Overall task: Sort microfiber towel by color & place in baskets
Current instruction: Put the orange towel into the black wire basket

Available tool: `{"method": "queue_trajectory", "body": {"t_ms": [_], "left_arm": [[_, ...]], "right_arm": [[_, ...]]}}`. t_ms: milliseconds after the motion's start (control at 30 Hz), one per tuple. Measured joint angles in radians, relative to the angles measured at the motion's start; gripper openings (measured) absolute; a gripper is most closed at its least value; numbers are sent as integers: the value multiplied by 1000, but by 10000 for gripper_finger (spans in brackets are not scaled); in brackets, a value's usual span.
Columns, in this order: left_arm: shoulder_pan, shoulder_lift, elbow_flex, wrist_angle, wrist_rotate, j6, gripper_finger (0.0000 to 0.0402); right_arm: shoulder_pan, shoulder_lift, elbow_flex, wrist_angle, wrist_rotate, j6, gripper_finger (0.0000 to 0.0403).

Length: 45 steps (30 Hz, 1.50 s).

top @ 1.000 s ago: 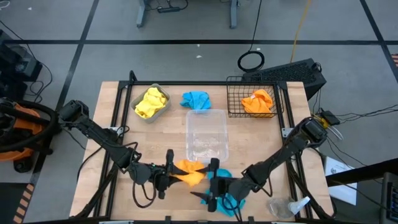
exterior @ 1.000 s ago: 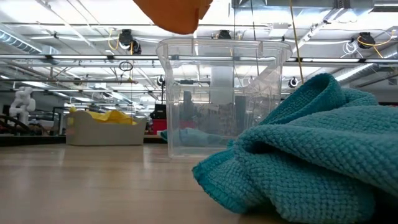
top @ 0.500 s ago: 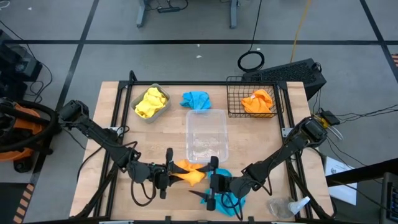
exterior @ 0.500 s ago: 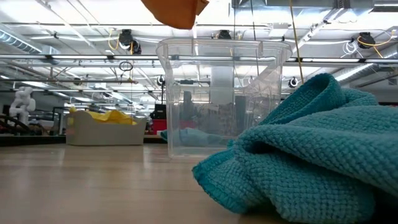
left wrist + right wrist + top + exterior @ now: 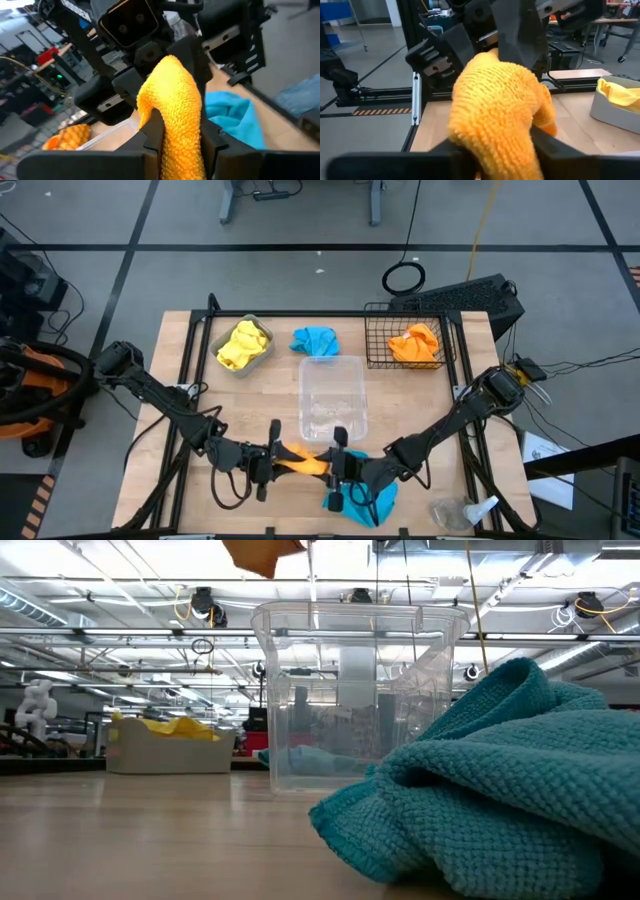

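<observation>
Orange towel [image 5: 303, 461] stretched between us
Left gripper [image 5: 272, 461] and right gripper [image 5: 335, 466] both pinched it, near the clear tub [image 5: 333, 398]; a blue towel [image 5: 372, 498] lay underneath.

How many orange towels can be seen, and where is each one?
2. One orange towel lies in the black wire basket. The other orange towel is held off the table between the left gripper and the right gripper. More may be hidden.

No text, label, brand, number or sign can be read in any view.

Grey floor [image 5: 300, 235], black tape lines.
</observation>
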Motion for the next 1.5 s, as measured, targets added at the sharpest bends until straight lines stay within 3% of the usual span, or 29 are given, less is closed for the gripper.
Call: {"method": "queue_trajectory", "body": {"t_ms": [133,367,500,600,800,1033,1200,1400,1500], "left_arm": [[0,0,0,16,43,-61,99],[-12,-1,0,13,63,-115,230],[-38,-12,0,6,-15,-109,290],[-54,-21,1,-3,-141,-105,318],[-66,-27,1,-15,-410,-76,329],[-58,-27,0,0,-439,-6,329],[-32,-27,0,0,-383,23,329],[52,-27,0,-1,-197,22,329],[94,-27,0,-6,-121,15,329]], "right_arm": [[2,0,0,-4,-8,-29,21],[1,-66,0,-154,0,-42,33],[1,-156,0,-315,25,-29,27],[1,-232,0,-427,73,-29,24],[1,-394,0,-679,211,-26,29],[-72,-571,0,-1000,433,21,30],[-237,-635,0,-1175,456,94,30],[-506,-631,-37,-1302,442,119,31],[-648,-626,-91,-1289,326,98,31]]}}
